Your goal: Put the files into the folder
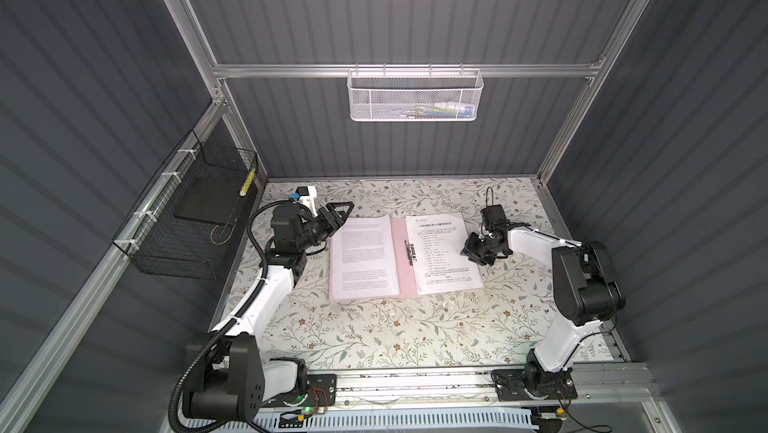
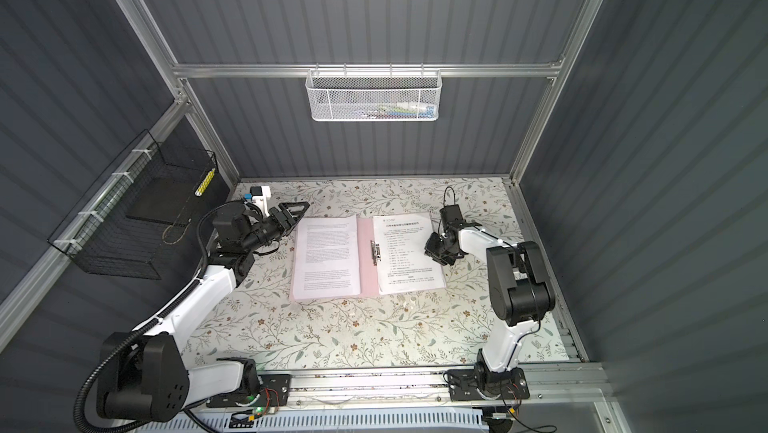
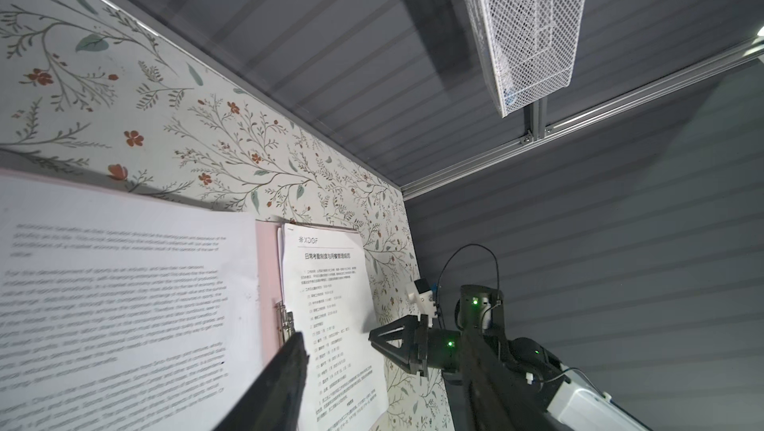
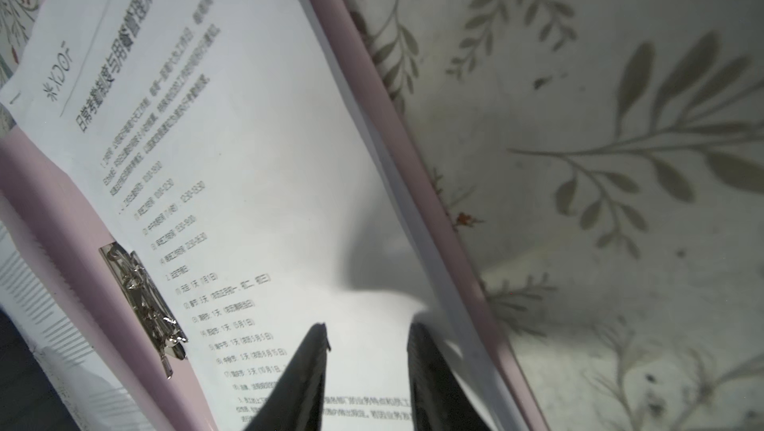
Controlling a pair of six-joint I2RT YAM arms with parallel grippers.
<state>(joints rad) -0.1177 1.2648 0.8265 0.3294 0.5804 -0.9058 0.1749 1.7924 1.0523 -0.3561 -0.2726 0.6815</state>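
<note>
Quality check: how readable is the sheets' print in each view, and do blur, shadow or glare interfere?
In both top views, even light, but print on the logo sheet and plain-text sheet is too small to read. Left wrist view: plain-text sheet blurred up close, logo sheet sharper. Right wrist view: headings legible; the right gripper is a dark blur, shadow across the logo sheet; the clip glints.

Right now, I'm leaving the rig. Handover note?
Left end effector: open, empty, by the far left corner of the left sheets.
Right end effector: open, empty, over the logo sheet near its right edge.
Folder: open flat on the table; paper lies on both flaps.
To do: probably gather the sheets at the clip, then close the folder.
</note>
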